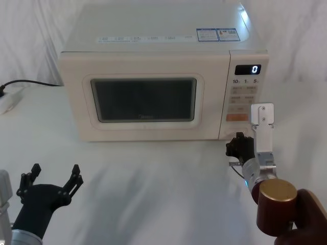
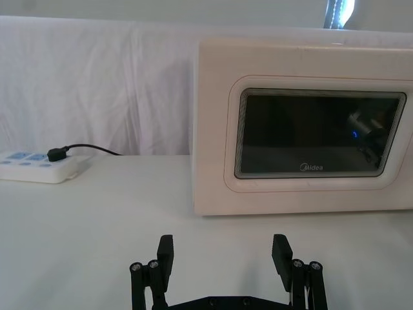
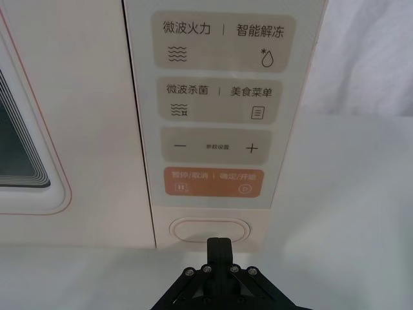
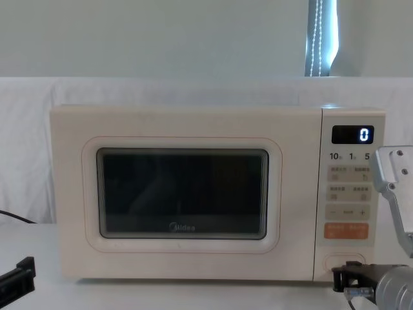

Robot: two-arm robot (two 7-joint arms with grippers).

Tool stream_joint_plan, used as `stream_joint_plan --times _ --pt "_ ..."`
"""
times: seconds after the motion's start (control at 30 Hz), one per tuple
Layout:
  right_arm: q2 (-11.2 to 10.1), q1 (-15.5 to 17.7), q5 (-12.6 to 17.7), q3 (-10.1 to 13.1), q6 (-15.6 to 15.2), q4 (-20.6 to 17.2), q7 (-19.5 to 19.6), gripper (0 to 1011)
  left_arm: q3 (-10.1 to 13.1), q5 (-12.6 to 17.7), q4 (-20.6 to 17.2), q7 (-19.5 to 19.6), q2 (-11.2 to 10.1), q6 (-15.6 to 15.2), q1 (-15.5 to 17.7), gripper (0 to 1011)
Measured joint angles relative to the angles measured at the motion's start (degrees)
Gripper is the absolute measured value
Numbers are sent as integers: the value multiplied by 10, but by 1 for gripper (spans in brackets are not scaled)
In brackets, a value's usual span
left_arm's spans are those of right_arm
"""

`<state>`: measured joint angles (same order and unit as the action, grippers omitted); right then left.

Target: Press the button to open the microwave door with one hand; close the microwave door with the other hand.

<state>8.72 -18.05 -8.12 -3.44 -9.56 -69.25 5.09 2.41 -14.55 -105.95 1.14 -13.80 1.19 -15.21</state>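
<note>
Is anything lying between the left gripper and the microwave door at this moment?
No. In the left wrist view, the left gripper stands open, facing the shut microwave door, with bare white table between.

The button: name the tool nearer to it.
Right. The right tool, shut, sits just in front of the button. The left tool, open, hangs low on the table's left, off past the microwave door.

My head cam looks down at the microwave door (image 1: 143, 99) from above, my chest cam faces it low and straight-on. Left wrist cam sits back; right wrist cam's close on the button (image 3: 210, 230).
</note>
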Motion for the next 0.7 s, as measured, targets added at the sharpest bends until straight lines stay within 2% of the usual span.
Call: stream_joint_plan --times 0.3,0.7 --pt "6 -7 -6 2 2 7 1 0 0 0 0 0 0 0 0 1001" --pt "10 -30 -10 7 12 42 7 0 0 0 0 0 0 0 0 1001"
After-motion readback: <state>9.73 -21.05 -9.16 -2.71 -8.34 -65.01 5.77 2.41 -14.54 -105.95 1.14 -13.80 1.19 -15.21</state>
